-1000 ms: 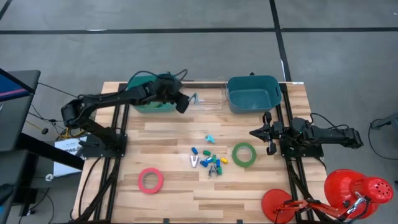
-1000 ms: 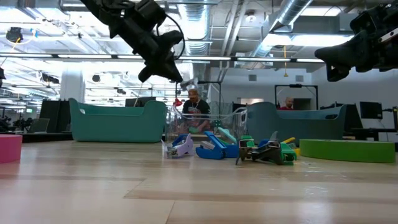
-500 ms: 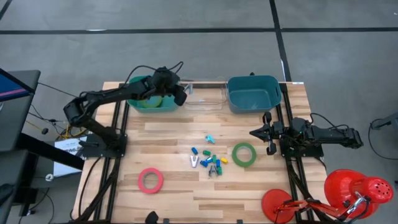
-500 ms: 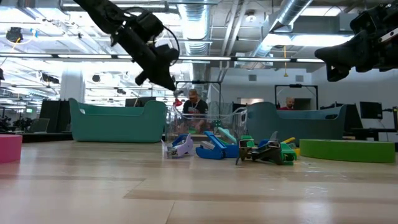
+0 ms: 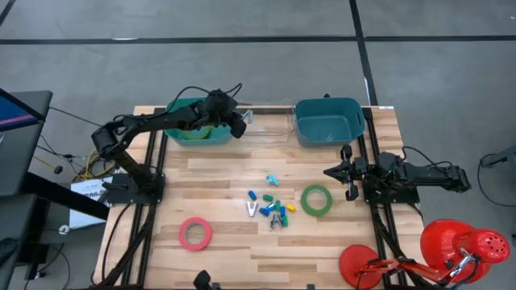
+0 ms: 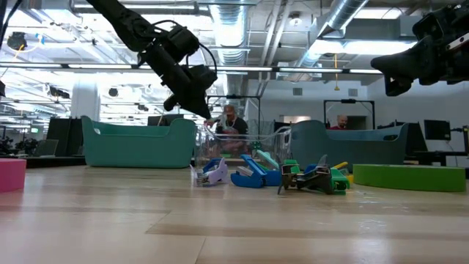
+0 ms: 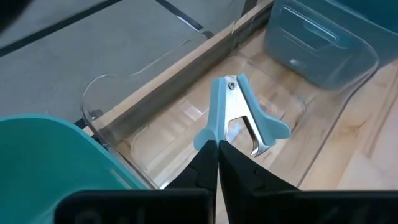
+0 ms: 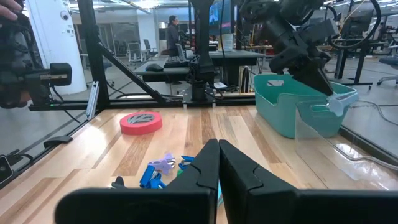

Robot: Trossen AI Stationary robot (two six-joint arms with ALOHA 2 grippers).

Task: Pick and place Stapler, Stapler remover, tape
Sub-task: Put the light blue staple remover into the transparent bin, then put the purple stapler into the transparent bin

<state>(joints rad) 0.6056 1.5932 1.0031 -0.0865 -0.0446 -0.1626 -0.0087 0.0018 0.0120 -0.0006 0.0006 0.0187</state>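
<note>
My left gripper point(image 5: 240, 122) is shut on a light blue staple remover point(image 7: 239, 118) and holds it above the clear tray point(image 5: 268, 127) at the table's far edge. On the table's middle lies a heap of small coloured staplers and removers point(image 5: 270, 208). A green tape roll point(image 5: 317, 200) lies flat to the heap's right, and a pinkish red roll point(image 5: 195, 233) lies flat near the front left. My right gripper point(image 5: 332, 171) is shut on nothing and hovers level at the table's right side. My left gripper pinches the tip of one handle wing of the staple remover point(image 7: 209, 135) between its two fingers. The fingers slant down from the table's left side. The remover sticks out beyond the fingertips, pivot end farthest away, lifted clear above the clear tray's floor.
A teal bin point(image 5: 179, 134) stands left of the clear tray, under my left arm, and a second teal bin point(image 5: 328, 121) stands to its right. A red lamp with a round base stands point(image 5: 463, 246) on the table's right front corner. People show far behind in the low view.
My left gripper, still shut on the staple remover, has gone toward the table's far edge and down. It has carried the remover from the tray's near side to above the tray. My right arm has kept still.
</note>
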